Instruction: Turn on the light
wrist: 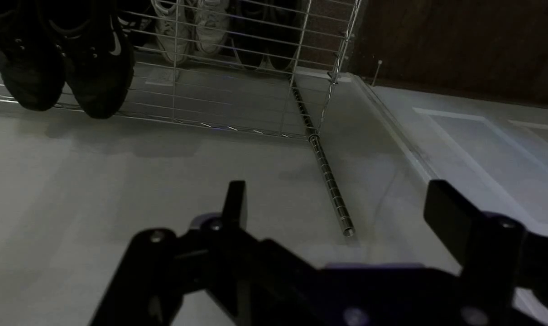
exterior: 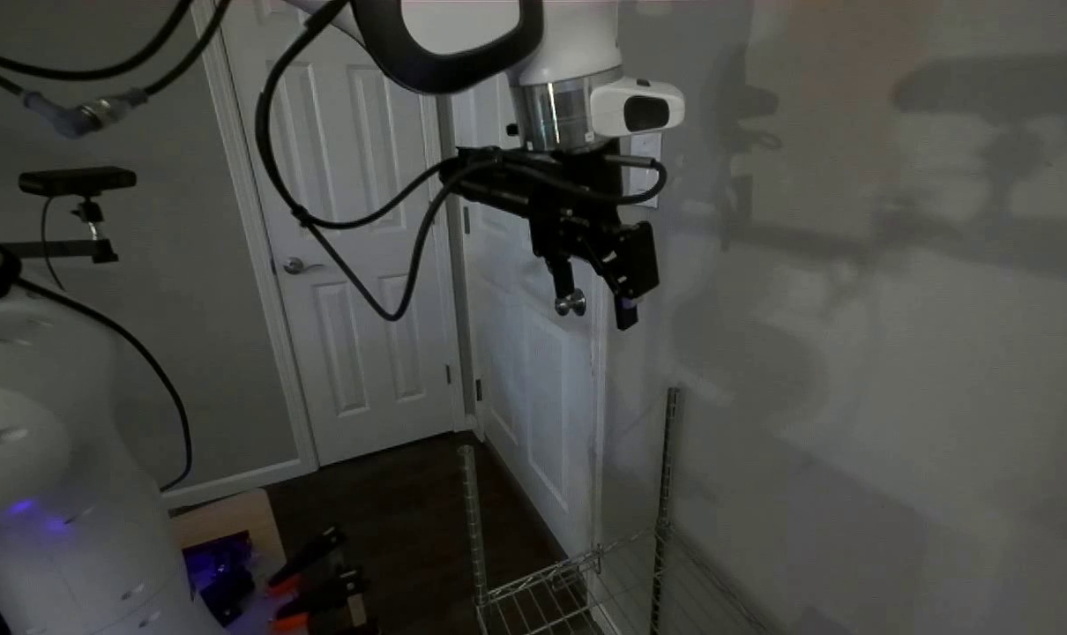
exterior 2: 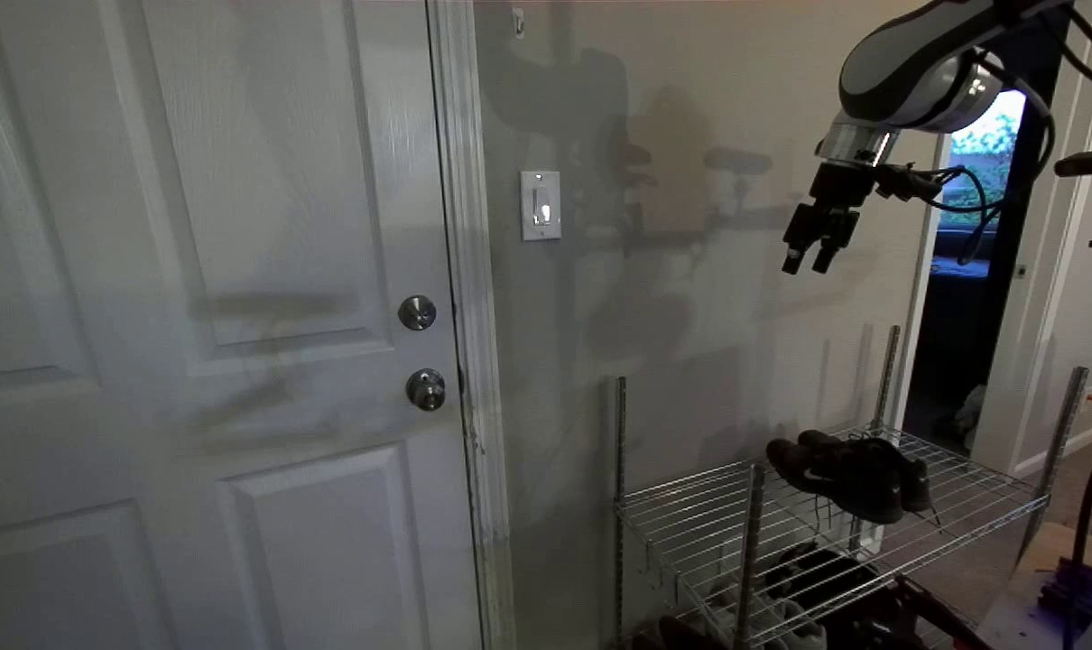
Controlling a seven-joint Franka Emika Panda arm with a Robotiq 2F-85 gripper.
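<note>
A white wall switch plate [exterior 2: 527, 206] with a rocker switch [exterior 2: 541, 207] is on the grey wall beside the door frame in an exterior view. A small bright spot shows on the lower part of the rocker. In an exterior view the switch plate [exterior: 646, 145] is partly hidden behind my gripper and its cable. It is out of view in the wrist view. My black gripper [exterior: 597, 304] points down, its fingers apart and empty. The gripper [exterior 2: 807, 264] is well to the right of the switch there. In the wrist view both fingers [wrist: 339, 199] stand wide apart with nothing between them.
A wire rack [exterior 2: 970, 534] with upright posts [exterior: 666, 467] stands below the gripper against the wall. Dark shoes [exterior 2: 844, 474] lie on its top shelf. A white door [exterior 2: 284, 271] with a round knob [exterior 2: 426, 389] and lock [exterior 2: 417, 312] is left of the switch. The room is dim.
</note>
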